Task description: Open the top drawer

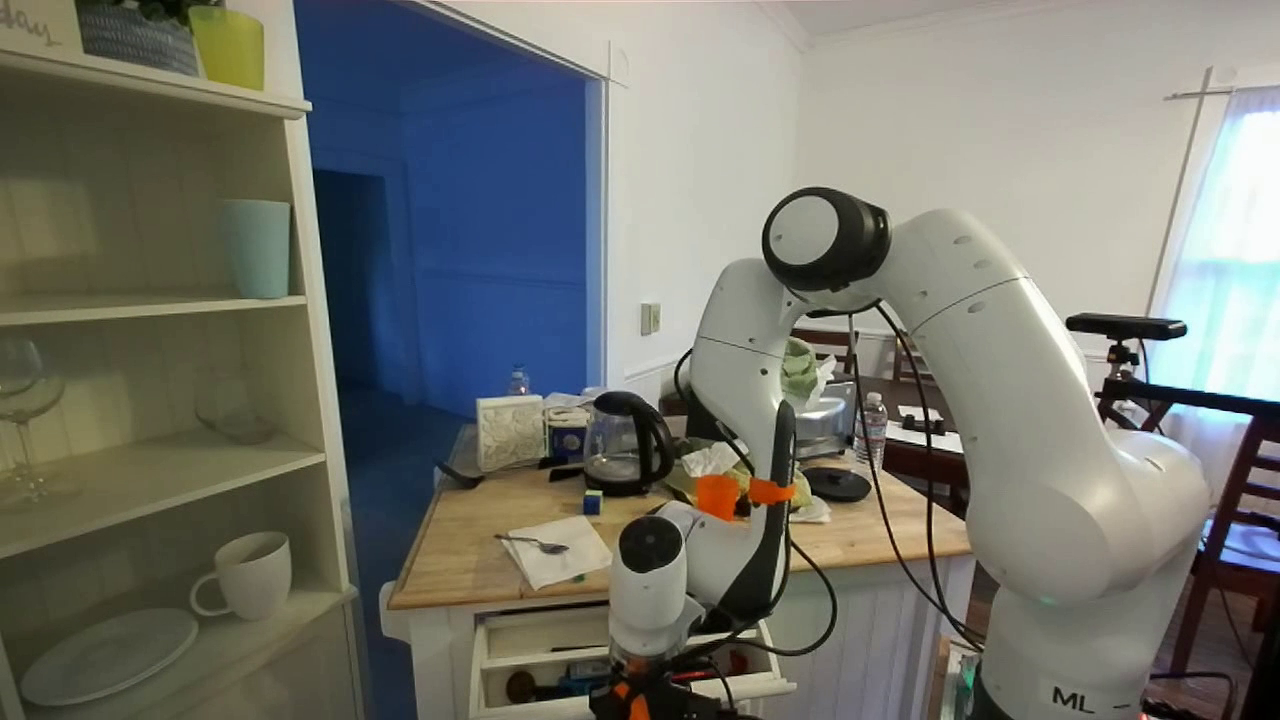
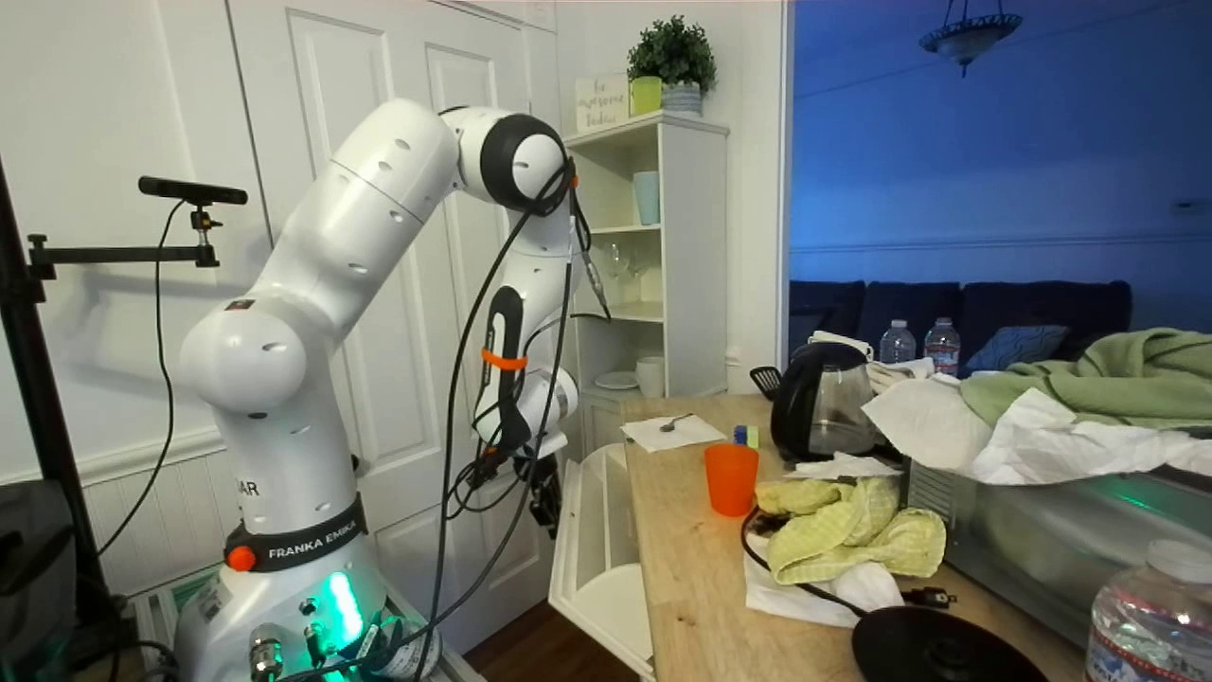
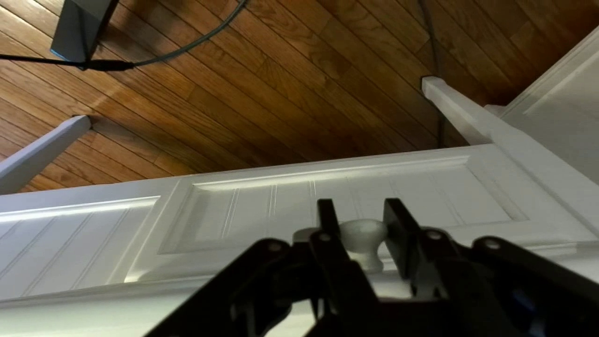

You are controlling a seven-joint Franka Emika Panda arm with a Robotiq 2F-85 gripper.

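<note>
Hand point(image 3: 360, 209) around drawer knob point(image 3: 364, 234)

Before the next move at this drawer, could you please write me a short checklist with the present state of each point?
1. Knob between the fingers, in the wrist view: ok.
2. Firm grip on it: cannot tell; pressure does not show.
3. Drawer under the tabletop open: ok, in an exterior view.
4. Drawer at its full travel: cannot tell.
5. Cables free of the drawer: cannot tell; in an exterior view they cross before it.
6. Orange cup upright on the tabletop: ok.
</note>
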